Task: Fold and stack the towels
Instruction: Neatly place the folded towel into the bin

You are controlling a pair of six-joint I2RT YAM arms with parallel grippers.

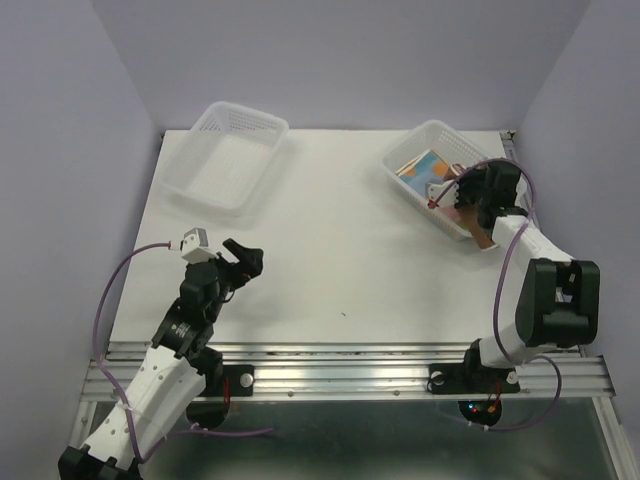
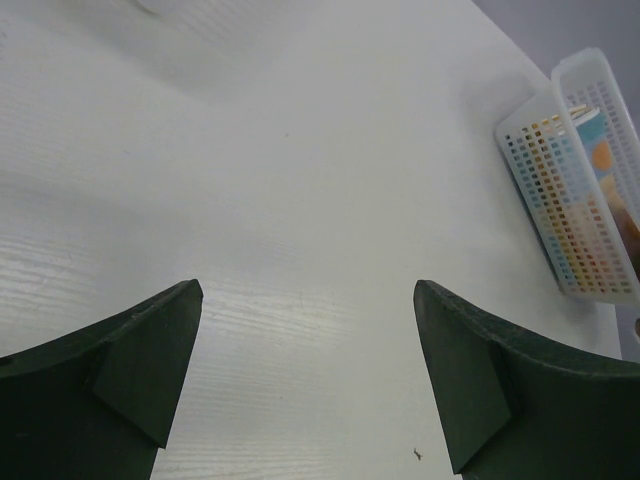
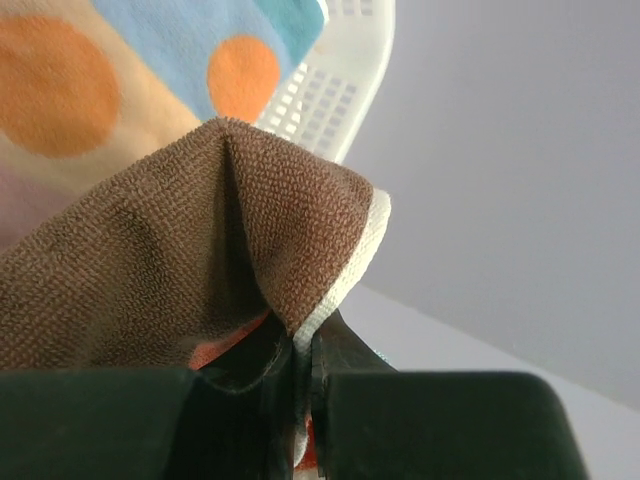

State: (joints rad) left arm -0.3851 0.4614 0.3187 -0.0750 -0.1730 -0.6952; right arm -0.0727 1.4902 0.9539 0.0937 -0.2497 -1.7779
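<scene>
One brown towel [image 3: 190,250] in right jaws near basket [image 3: 345,75] rim, left jaws wide

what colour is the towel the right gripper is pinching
Brown towel, white edge, pinched by the right gripper; clearest in the right wrist view.

Bare table [image 1: 340,250] lies open through the middle, while a mesh basket [image 1: 225,160] blocks eleven o'clock and a second basket [image 1: 430,212] holding towels [image 1: 425,165] blocks one o'clock.
</scene>
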